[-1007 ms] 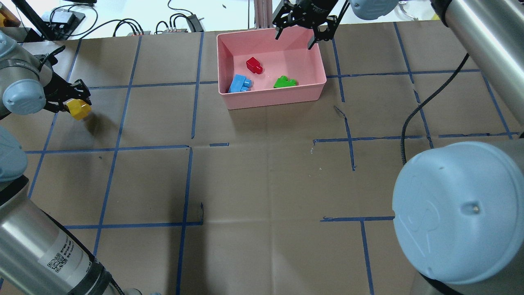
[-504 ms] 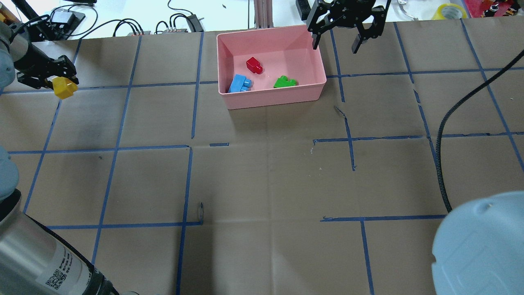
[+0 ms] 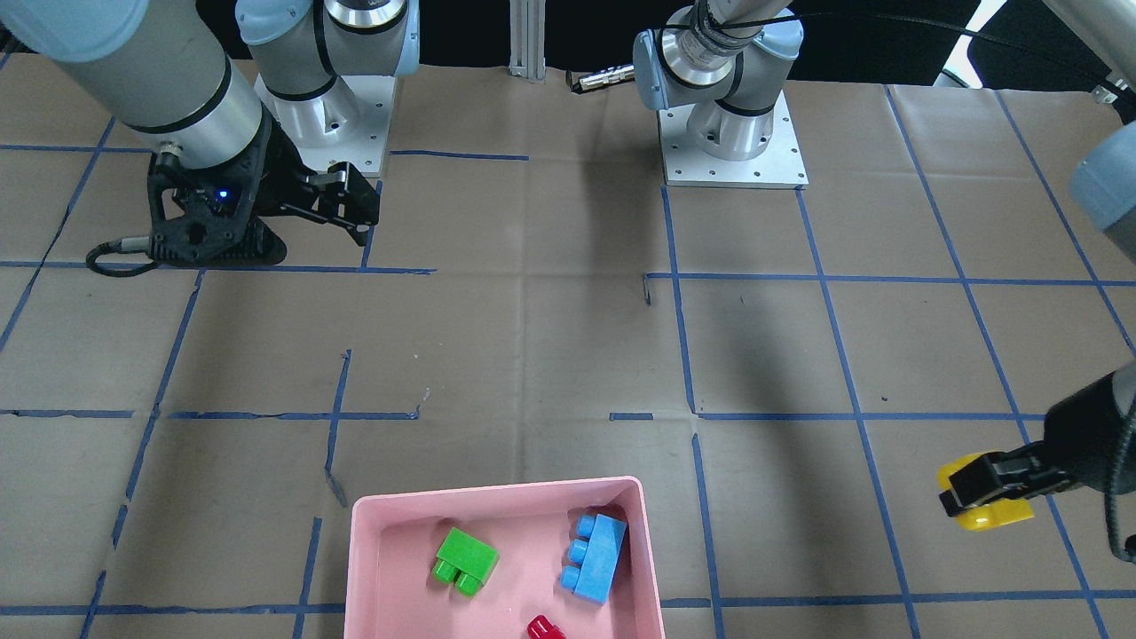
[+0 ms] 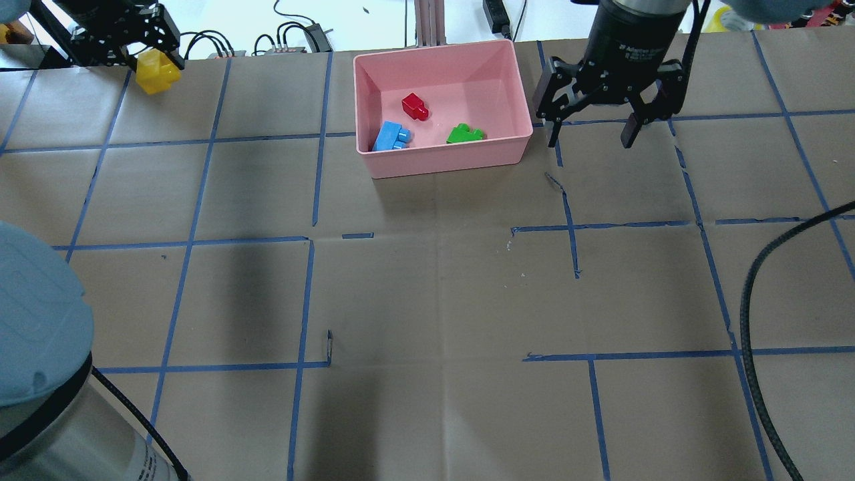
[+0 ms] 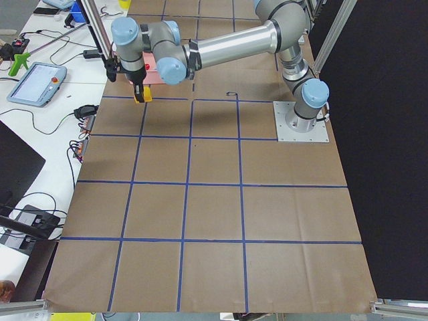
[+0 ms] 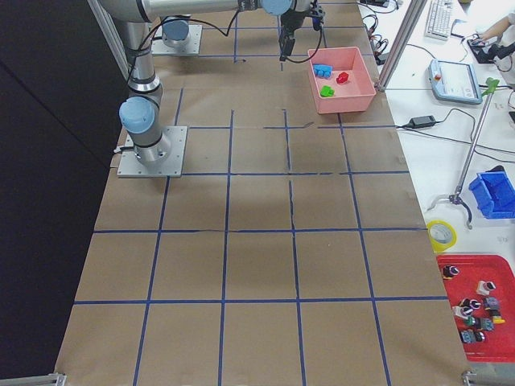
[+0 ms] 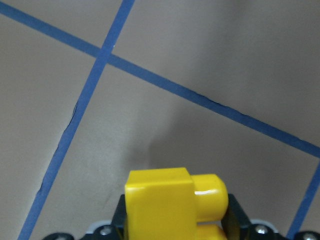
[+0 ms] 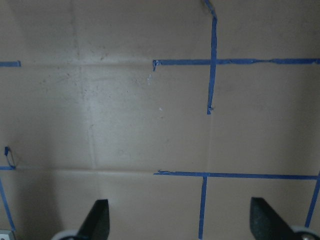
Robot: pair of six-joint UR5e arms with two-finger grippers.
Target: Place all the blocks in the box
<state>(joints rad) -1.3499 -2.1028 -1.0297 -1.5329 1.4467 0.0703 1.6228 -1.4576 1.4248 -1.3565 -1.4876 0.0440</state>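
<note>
Three blocks (image 4: 391, 135) already lie in the pink box (image 4: 447, 160). The left claw (image 4: 152, 61) pinches the yellow block (image 4: 158, 73) above the counter (image 4: 427, 287), well away, to carry it over. The right claw (image 4: 589, 139) hangs spread apart, empty.

Box (image 4: 444, 162) pink, top centre; inside it red brick (image 4: 415, 106), light blue brick (image 4: 391, 136), green brick (image 4: 465, 134). Yellow brick (image 4: 157, 72), upper left. Counter (image 4: 427, 287) brown, gridded with blue tape (image 4: 254, 240). Left pincer (image 4: 153, 63) and right pincer (image 4: 590, 142) black.

left tool (image 4: 154, 62) holding yellow block (image 4: 159, 75), pink box (image 4: 444, 161) well apart
</note>
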